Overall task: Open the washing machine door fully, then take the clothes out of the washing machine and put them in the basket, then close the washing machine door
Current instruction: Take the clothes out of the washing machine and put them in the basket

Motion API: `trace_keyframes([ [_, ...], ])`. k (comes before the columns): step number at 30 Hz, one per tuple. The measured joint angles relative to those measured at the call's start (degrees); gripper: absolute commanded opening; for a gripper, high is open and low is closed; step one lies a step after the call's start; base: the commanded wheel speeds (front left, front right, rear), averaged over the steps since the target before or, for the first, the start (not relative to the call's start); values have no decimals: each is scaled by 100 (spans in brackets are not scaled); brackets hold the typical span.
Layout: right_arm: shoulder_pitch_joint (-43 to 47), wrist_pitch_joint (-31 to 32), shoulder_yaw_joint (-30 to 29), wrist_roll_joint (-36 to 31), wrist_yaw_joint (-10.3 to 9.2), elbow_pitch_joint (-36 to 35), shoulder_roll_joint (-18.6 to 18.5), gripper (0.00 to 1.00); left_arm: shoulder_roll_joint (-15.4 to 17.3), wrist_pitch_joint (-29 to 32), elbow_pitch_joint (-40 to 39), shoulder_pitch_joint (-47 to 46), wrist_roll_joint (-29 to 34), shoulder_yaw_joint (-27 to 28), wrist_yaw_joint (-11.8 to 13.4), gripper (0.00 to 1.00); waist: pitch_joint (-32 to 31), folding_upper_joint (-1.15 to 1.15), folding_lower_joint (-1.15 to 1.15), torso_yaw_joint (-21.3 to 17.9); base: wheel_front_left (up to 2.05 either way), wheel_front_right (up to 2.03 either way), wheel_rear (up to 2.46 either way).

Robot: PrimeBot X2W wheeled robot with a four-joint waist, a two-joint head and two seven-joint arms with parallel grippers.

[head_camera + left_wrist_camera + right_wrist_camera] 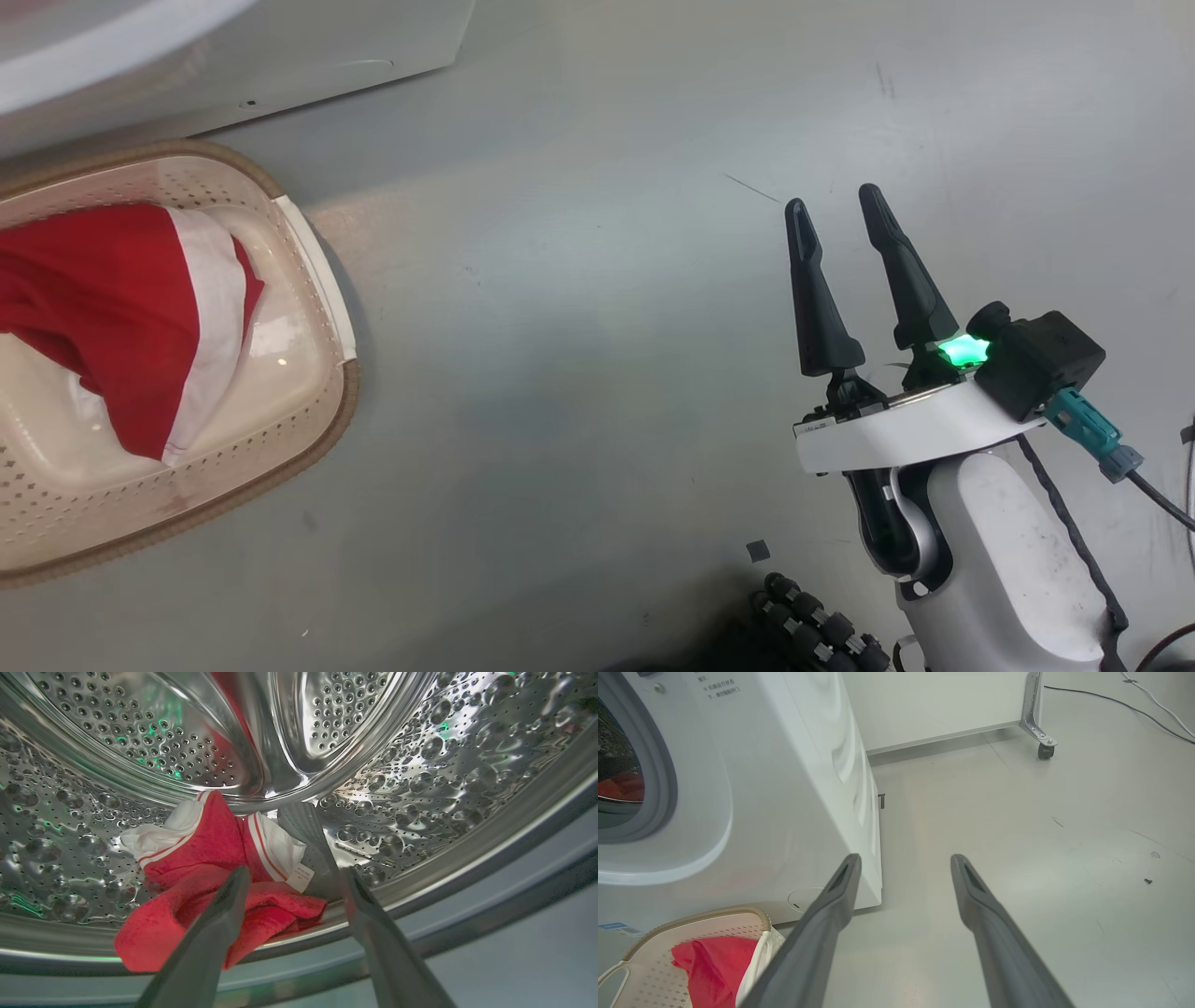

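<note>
Lower centre in the left wrist view, the left claw (294, 879) stands spread and empty just before crumpled red clothes (205, 858) with white panels, striped trim and a small label, mid-frame, low in the steel drum (140, 728). Head view: right claw (834, 201) spread and empty, at right; a red-and-white piece (112, 308) lies in the basket (347, 401), left.

No words or numbers here can be read for sure. The washing machine (784, 788) has two short lines of grey print (717, 686) near the top of its front (they look like Chinese signs, but are too small to make out). Low on its front sits a blue label (615, 927) with tiny print. A white tag (299, 877) on the clothes (205, 854) has small dark marks, too blurry to read.
</note>
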Motion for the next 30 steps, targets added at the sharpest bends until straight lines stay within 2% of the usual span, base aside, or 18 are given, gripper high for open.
trace_keyframes([
  [6,-63,0,60,5,-38,2,1,100,213,148,157,-289,111,15,0,100,111,0,0,-73,0,0,0],
  [17,-178,0,146,56,-38,24,1,100,359,539,634,-558,148,59,4,100,233,0,0,-96,0,0,0],
  [20,-194,0,164,57,-37,36,1,100,350,693,772,-627,148,55,14,92,269,0,0,-81,0,0,0],
  [21,-207,0,172,57,-37,38,1,100,356,764,818,-627,152,49,18,86,274,0,0,-79,0,0,0],
  [22,-219,0,177,57,-37,40,1,100,356,813,837,-633,155,49,56,75,277,0,-1,-78,0,0,0],
  [23,-230,0,178,57,-36,41,1,100,356,880,857,-648,160,46,89,54,280,0,-1,-76,0,0,0],
  [24,-239,0,179,57,-36,42,1,100,355,945,876,-658,164,32,115,44,282,0,-1,-75,0,0,0],
  [25,-250,0,180,57,-36,46,1,100,355,957,886,-672,168,20,116,28,285,0,0,-73,0,0,0],
  [26,-266,0,180,58,-36,48,1,100,350,1003,909,-699,168,11,116,23,287,0,-1,-71,0,0,0],
  [27,-284,0,181,58,-36,49,1,100,345,1047,932,-730,168,-13,116,5,289,0,-1,-70,0,0,0],
  [28,-296,0,181,58,-36,49,1,100,334,1058,945,-756,168,-29,116,0,292,0,-1,-69,0,0,0],
  [30,-299,0,183,62,-36,49,0,100,328,1063,955,-774,171,-45,118,0,295,0,-1,-68,0,0,0],
])
